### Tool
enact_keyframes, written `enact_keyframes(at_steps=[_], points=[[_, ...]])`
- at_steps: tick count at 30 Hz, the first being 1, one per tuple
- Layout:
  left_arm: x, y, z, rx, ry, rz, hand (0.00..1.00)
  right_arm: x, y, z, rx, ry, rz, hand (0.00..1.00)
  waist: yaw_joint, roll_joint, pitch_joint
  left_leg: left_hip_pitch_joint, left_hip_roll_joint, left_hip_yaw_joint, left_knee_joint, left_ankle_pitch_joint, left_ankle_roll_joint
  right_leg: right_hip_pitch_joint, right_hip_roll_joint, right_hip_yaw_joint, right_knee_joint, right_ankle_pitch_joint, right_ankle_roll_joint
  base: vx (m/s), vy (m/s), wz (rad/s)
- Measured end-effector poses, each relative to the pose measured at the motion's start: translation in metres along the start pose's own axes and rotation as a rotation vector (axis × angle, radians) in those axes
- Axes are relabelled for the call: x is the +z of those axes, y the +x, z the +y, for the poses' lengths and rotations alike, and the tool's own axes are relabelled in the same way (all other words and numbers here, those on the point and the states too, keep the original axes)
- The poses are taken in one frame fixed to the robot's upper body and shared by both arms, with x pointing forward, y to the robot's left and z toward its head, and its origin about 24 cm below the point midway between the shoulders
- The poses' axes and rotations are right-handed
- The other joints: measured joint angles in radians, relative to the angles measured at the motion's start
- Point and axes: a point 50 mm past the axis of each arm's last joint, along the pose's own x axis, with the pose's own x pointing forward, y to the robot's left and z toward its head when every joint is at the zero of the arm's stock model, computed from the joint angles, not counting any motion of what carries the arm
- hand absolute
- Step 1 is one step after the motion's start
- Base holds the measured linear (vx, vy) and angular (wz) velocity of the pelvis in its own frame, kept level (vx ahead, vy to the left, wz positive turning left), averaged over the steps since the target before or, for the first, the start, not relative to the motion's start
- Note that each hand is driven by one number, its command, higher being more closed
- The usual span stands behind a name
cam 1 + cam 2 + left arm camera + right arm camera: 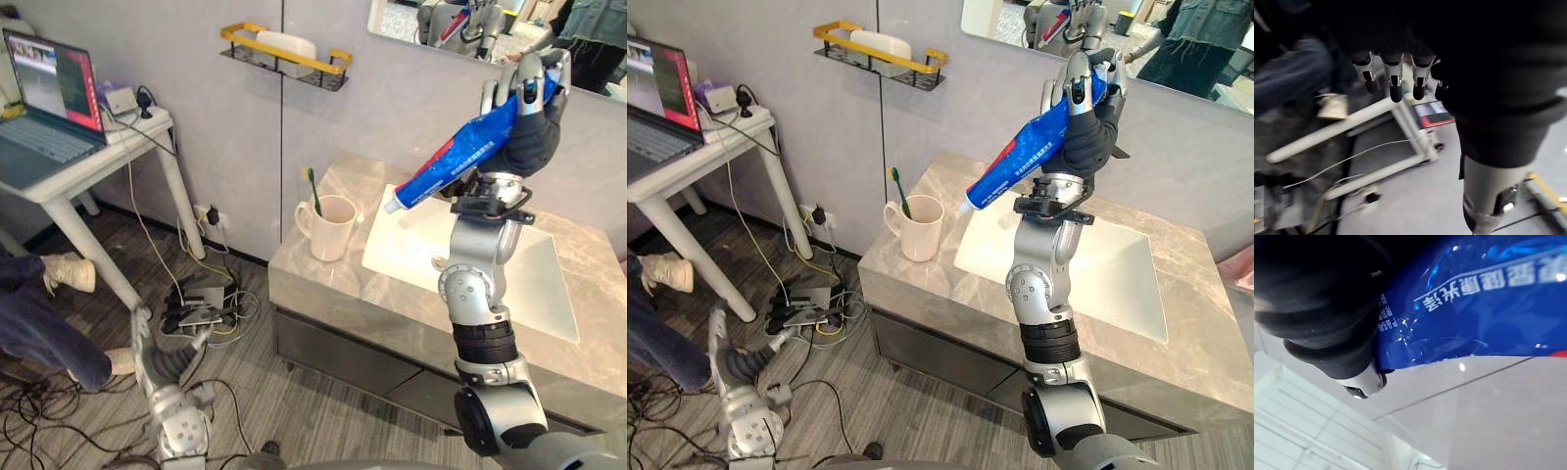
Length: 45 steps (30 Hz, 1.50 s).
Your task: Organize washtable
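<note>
My right hand (532, 122) is raised high over the sink basin (411, 257), shut on a blue toothpaste tube (456, 157). The tube slants down to the left, its white cap end lowest. In the right wrist view the blue tube (1488, 298) lies against the hand's dark cover (1317, 298). A white mug (329, 228) with a green toothbrush (313, 191) in it stands on the marble counter (323, 286), left of the basin. My left hand (1396, 81) hangs low near the floor at the lower left, fingers relaxed and holding nothing.
A yellow-rimmed wall shelf (284, 54) carrying a white object hangs above the mug. A mirror (431, 29) is on the wall behind. At the left a white table (88, 162) bears a laptop (44, 103). A person's leg and shoe (69, 272) and floor cables (201, 313) lie nearby.
</note>
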Motion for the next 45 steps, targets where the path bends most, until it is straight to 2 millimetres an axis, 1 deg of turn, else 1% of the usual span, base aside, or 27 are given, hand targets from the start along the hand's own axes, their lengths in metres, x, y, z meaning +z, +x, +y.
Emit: enact_keyframes(at_steps=[1, 2, 3, 5, 6, 8, 11, 12, 15, 16, 18, 21, 24, 30, 32, 35, 37, 40, 45], points=[[-0.005, -0.001, -0.001, -0.009, -0.004, 0.026, 0.0, 0.0, 0.0, 0.0, 0.003, -0.007, -0.001, 1.0, 0.001, -0.004, 0.003, 0.0, 0.0, -0.001, 0.0, 0.0, 0.0, 0.0, 0.0, -0.001, 0.0, 0.0, 0.0, 0.0, -0.002, 0.07], [-0.025, -0.008, -0.006, -0.055, -0.024, 0.144, 0.0, 0.002, 0.001, 0.0, 0.014, -0.06, 0.002, 1.0, 0.004, -0.015, 0.012, -0.004, 0.0, -0.007, 0.0, 0.0, 0.0, -0.001, -0.001, -0.006, 0.0, 0.0, 0.0, 0.0, -0.005, 0.1], [-0.032, -0.011, -0.007, -0.065, -0.032, 0.182, 0.0, 0.003, 0.002, 0.0, 0.023, -0.085, 0.002, 1.0, 0.004, -0.018, 0.014, -0.006, 0.0, -0.01, 0.0, 0.0, 0.0, -0.001, -0.002, -0.01, 0.0, -0.001, 0.0, 0.0, -0.006, 0.16], [-0.052, -0.02, -0.011, -0.111, -0.016, 0.281, 0.0, 0.011, 0.007, 0.0, 0.089, -0.215, -0.015, 1.0, 0.004, -0.027, 0.014, -0.027, -0.002, -0.019, 0.0, 0.001, -0.001, -0.017, -0.005, -0.02, 0.001, -0.001, 0.0, 0.01, 0.0, 0.13], [-0.056, -0.022, -0.012, -0.127, -0.007, 0.297, 0.0, 0.014, 0.01, 0.0, 0.108, -0.248, -0.023, 1.0, 0.004, -0.028, 0.016, -0.032, -0.003, -0.022, 0.0, 0.002, -0.001, -0.021, -0.006, -0.023, 0.001, -0.001, 0.0, 0.01, 0.005, 0.12], [-0.071, -0.029, -0.014, -0.178, 0.031, 0.354, 0.0, 0.025, 0.021, 0.004, 0.163, -0.36, -0.071, 1.0, 0.003, -0.025, 0.017, -0.042, -0.005, -0.028, 0.001, 0.008, 0.005, -0.03, -0.008, -0.027, 0.002, -0.001, 0.0, 0.02, 0.006, 0.07], [-0.081, -0.033, -0.017, -0.23, 0.07, 0.389, 0.0, 0.034, 0.031, 0.011, 0.204, -0.423, -0.12, 1.0, -0.001, -0.021, 0.021, -0.054, -0.006, -0.033, 0.013, 0.008, 0.005, -0.034, -0.008, -0.026, 0.005, -0.001, 0.0, 0.01, 0.002, 0.06], [-0.085, -0.035, -0.02, -0.265, 0.085, 0.399, 0.0, 0.036, 0.035, 0.014, 0.213, -0.447, -0.138, 1.0, 0.001, -0.019, 0.023, -0.056, -0.004, -0.034, 0.013, 0.008, 0.005, -0.034, -0.006, -0.025, 0.005, -0.001, 0.0, 0.0, -0.011, 0.03], [-0.092, -0.034, -0.022, -0.307, 0.108, 0.427, 0.0, 0.028, 0.044, 0.018, 0.224, -0.477, -0.133, 1.0, 0.009, -0.015, 0.035, -0.056, 0.002, -0.029, 0.02, 0.007, 0.003, -0.034, 0.0, -0.009, 0.005, -0.001, 0.0, -0.03, -0.01, -0.06], [-0.094, -0.033, -0.022, -0.317, 0.115, 0.434, 0.0, 0.024, 0.047, 0.02, 0.226, -0.481, -0.126, 1.0, 0.015, -0.015, 0.047, -0.055, 0.004, -0.022, 0.025, 0.004, 0.0, -0.036, 0.002, 0.001, 0.005, -0.002, -0.001, -0.07, -0.012, -0.18], [-0.097, -0.033, -0.022, -0.332, 0.123, 0.446, 0.0, 0.018, 0.046, 0.022, 0.219, -0.472, -0.109, 1.0, 0.029, -0.015, 0.052, -0.06, 0.013, -0.01, 0.024, 0.004, -0.001, -0.051, 0.006, 0.017, 0.011, -0.002, -0.003, -0.08, -0.016, -0.2], [-0.099, -0.032, -0.02, -0.335, 0.135, 0.45, 0.0, 0.005, 0.042, 0.023, 0.203, -0.45, -0.063, 1.0, 0.032, -0.015, 0.056, -0.062, 0.02, -0.012, 0.024, 0.005, -0.003, -0.054, 0.012, 0.018, 0.015, -0.005, -0.008, -0.06, -0.024, -0.02], [-0.099, -0.031, -0.02, -0.337, 0.138, 0.447, 0.0, -0.002, 0.04, 0.027, 0.204, -0.43, -0.039, 1.0, 0.033, -0.017, 0.058, -0.068, 0.02, -0.015, 0.024, 0.007, -0.006, -0.059, 0.015, 0.016, 0.015, -0.005, -0.009, -0.01, -0.005, 0.01], [-0.094, -0.025, -0.024, -0.342, 0.131, 0.424, 0.0, -0.003, 0.045, 0.039, 0.214, -0.394, -0.061, 1.0, 0.042, -0.031, 0.083, -0.091, 0.019, -0.038, 0.028, 0.011, -0.011, -0.067, 0.021, -0.003, 0.013, -0.006, -0.013, 0.0, -0.011, 0.11], [-0.092, -0.024, -0.027, -0.358, 0.138, 0.41, 0.0, -0.005, 0.044, 0.04, 0.209, -0.383, -0.056, 1.0, 0.058, -0.033, 0.086, -0.097, 0.019, -0.044, 0.032, 0.012, -0.012, -0.067, 0.023, -0.004, 0.012, -0.007, -0.013, 0.03, -0.01, 0.11], [-0.091, -0.023, -0.028, -0.363, 0.14, 0.403, 0.0, -0.008, 0.043, 0.039, 0.205, -0.381, -0.044, 1.0, 0.06, -0.035, 0.095, -0.105, 0.019, -0.052, 0.038, 0.012, -0.013, -0.068, 0.024, -0.009, 0.012, -0.007, -0.013, 0.0, -0.007, 0.1], [-0.093, -0.022, -0.028, -0.368, 0.149, 0.413, 0.0, -0.012, 0.043, 0.035, 0.192, -0.39, -0.024, 1.0, 0.06, -0.038, 0.099, -0.108, 0.019, -0.056, 0.038, 0.013, -0.013, -0.068, 0.024, -0.011, 0.012, -0.007, -0.013, -0.03, -0.005, 0.04], [-0.094, -0.021, -0.028, -0.369, 0.153, 0.415, 0.0, -0.012, 0.045, 0.039, 0.203, -0.385, -0.027, 1.0, 0.059, -0.039, 0.116, -0.112, 0.02, -0.057, 0.038, 0.013, -0.014, -0.071, 0.025, -0.011, 0.012, -0.009, -0.015, -0.04, -0.003, 0.0], [-0.094, -0.021, -0.027, -0.368, 0.154, 0.417, 0.0, -0.017, 0.042, 0.043, 0.226, -0.383, -0.009, 1.0, 0.062, -0.043, 0.121, -0.133, 0.021, -0.071, 0.038, 0.018, -0.02, -0.087, 0.027, -0.021, 0.013, -0.009, -0.015, -0.02, -0.005, 0.07]])
